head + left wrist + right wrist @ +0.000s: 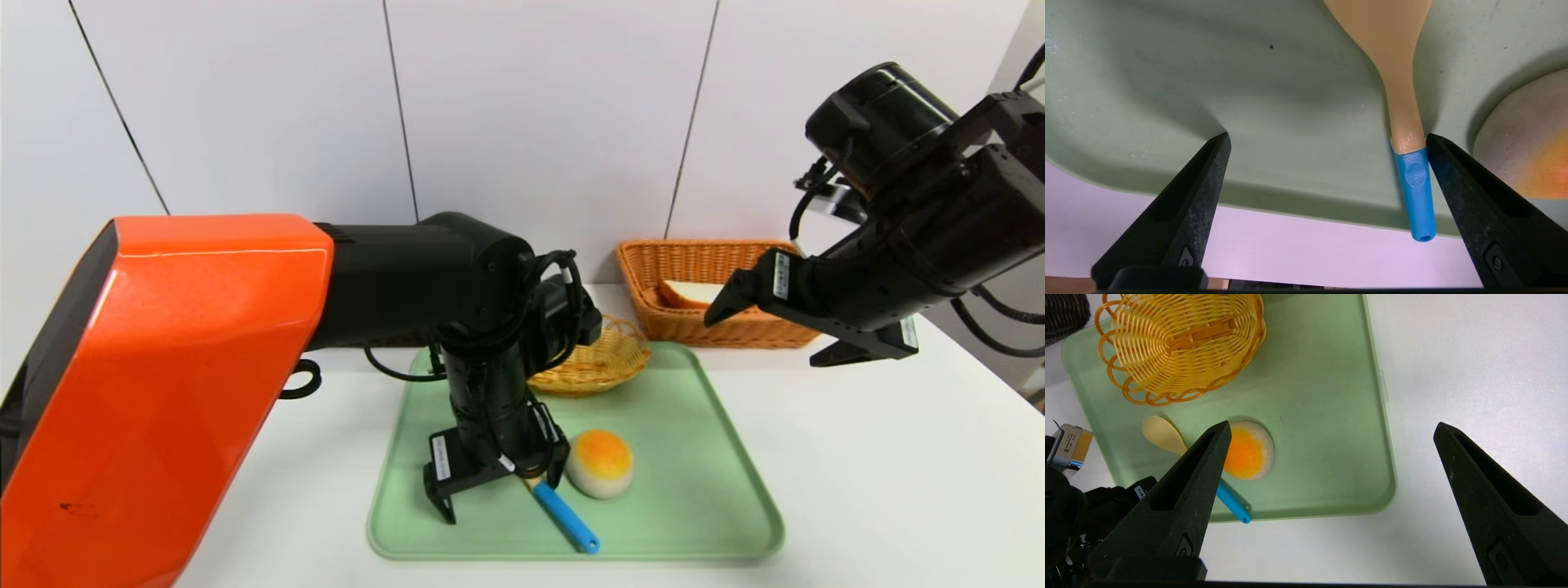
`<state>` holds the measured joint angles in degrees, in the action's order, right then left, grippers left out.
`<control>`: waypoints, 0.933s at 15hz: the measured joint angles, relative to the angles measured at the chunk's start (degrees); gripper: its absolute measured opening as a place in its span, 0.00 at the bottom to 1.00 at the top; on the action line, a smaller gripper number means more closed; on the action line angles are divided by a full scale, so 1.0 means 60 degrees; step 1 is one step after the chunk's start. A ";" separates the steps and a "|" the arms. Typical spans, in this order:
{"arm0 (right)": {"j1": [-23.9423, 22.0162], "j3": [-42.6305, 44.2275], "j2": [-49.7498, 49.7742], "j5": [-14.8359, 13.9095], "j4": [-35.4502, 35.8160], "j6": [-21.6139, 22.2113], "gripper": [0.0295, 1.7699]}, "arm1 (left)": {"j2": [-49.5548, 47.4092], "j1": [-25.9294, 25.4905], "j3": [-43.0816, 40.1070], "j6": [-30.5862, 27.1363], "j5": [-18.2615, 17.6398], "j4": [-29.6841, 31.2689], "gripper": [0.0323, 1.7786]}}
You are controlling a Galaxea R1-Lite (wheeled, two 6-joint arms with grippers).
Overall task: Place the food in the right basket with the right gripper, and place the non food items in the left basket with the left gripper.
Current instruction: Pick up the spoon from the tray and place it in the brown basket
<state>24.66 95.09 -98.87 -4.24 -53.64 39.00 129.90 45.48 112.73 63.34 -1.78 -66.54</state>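
A pale wooden spoon (566, 516) with a blue handle lies on the green tray (702, 506), beside a round white bun (600, 464) with an orange top. My left gripper (504, 490) is open and low over the tray. In the left wrist view the spoon (1414, 179) lies just inside one finger of the left gripper (1327, 136), with the bun (1531, 155) outside it. My right gripper (763, 339) hangs open and empty, raised in front of the orange right basket (735, 331). A bread slice (690, 291) lies in that basket. A corner of the dark left basket (1065, 312) shows in the right wrist view.
A small round yellow wicker basket (592, 363) sits at the back of the tray. The white table (898, 490) stretches to the right of the tray. A white panelled wall stands close behind the baskets. My orange left upper arm fills the near left.
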 joint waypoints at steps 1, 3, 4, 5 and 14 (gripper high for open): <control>0.0000 0.0002 0.0012 0.0004 0.0000 -0.0004 0.97 | 0.0006 0.0018 0.0010 -0.0006 0.0004 0.0000 0.95; 0.0022 -0.0004 0.0045 0.0000 0.0000 -0.0004 0.97 | 0.0014 0.0022 0.0020 -0.0028 0.0008 0.0014 0.95; 0.0028 -0.0012 0.0059 0.0006 0.0000 -0.0004 0.97 | 0.0018 0.0022 0.0028 -0.0033 0.0008 0.0018 0.95; 0.0041 -0.0012 0.0073 0.0006 0.0000 -0.0004 0.97 | 0.0022 0.0026 0.0033 -0.0028 0.0008 0.0014 0.93; 0.0299 -0.0106 0.0205 -0.0136 -0.0008 0.0219 0.97 | 0.0041 0.0091 0.0039 -0.0354 0.0293 0.0061 0.22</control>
<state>26.45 94.45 -97.63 -5.06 -53.69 40.31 130.15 46.03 112.96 61.22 -0.02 -66.17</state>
